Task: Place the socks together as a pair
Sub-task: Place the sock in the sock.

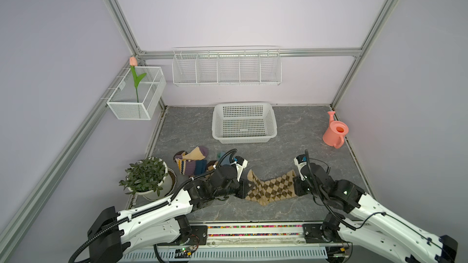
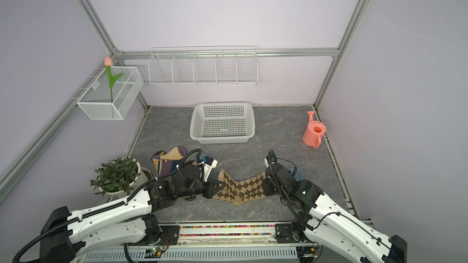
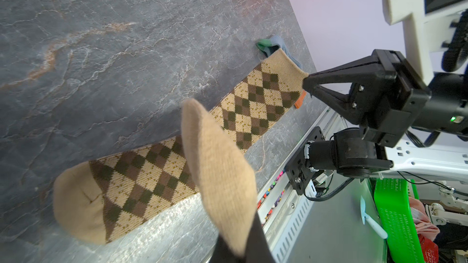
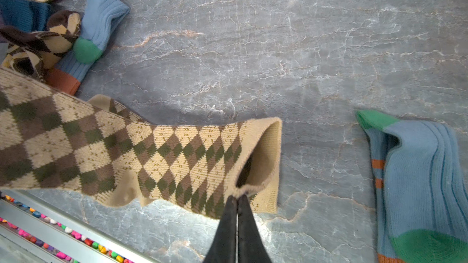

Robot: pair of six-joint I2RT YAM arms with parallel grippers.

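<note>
Closest to the camera, at the bottom of both top views, the left arm (image 1: 152, 213) reaches in from the lower left and the right arm (image 1: 379, 213) from the lower right. On the left, the left gripper (image 2: 218, 185) is squeezed tight on the plain tan toe of a tan diamond sock (image 1: 274, 185). That sock stretches sideways across the lower middle of the frame, toe on the left, cuff on the right. Its twin (image 3: 141, 185) lies flat on the grey table (image 1: 266, 158) right under it, pointing the same way. On the right, the right gripper (image 4: 236, 198) is pinched tight on the top sock's cuff. So each arm has the end nearest to it, and I think both only need to go straight down to lay the sock on its twin.
</note>
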